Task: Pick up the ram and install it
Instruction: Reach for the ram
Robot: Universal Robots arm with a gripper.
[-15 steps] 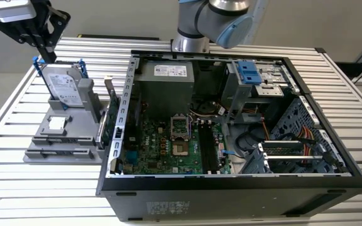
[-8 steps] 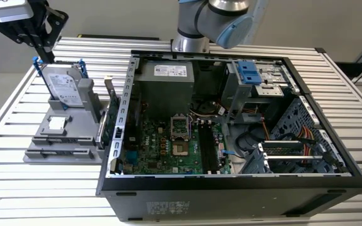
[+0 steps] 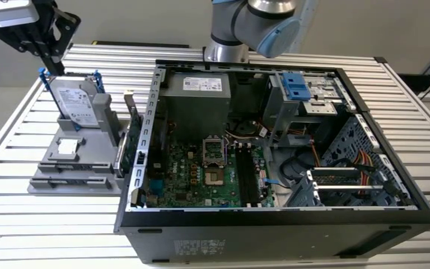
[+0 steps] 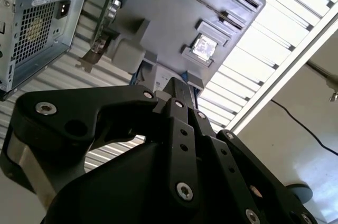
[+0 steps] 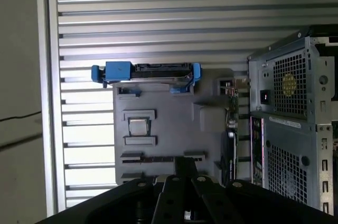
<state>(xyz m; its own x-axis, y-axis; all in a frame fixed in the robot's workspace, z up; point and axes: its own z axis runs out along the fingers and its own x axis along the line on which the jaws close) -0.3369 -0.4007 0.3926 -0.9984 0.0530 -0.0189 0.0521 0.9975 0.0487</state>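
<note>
A thin dark strip that I take for the ram (image 5: 161, 158) stands on edge between two end brackets of the grey parts holder (image 5: 158, 102); the first wrist view does not settle what it is. My black gripper (image 3: 55, 70) hangs high at the exterior view's left, above the holder's back end and apart from it. Its fingers are together, with nothing seen between them, as both wrist views show (image 4: 178, 84) (image 5: 185, 163). The open computer case (image 3: 275, 218) lies beside the holder, with long black memory slots (image 3: 245, 176) on its motherboard (image 3: 192, 179).
On the holder (image 3: 88, 179) stand a silver hard drive (image 3: 76, 103) in a blue-edged frame (image 5: 145, 72), a green card (image 3: 134, 143) at the case side and a small square chip (image 3: 67, 147). Everything rests on a slatted metal table (image 3: 28, 224). The arm's base (image 3: 226, 50) rises behind the case.
</note>
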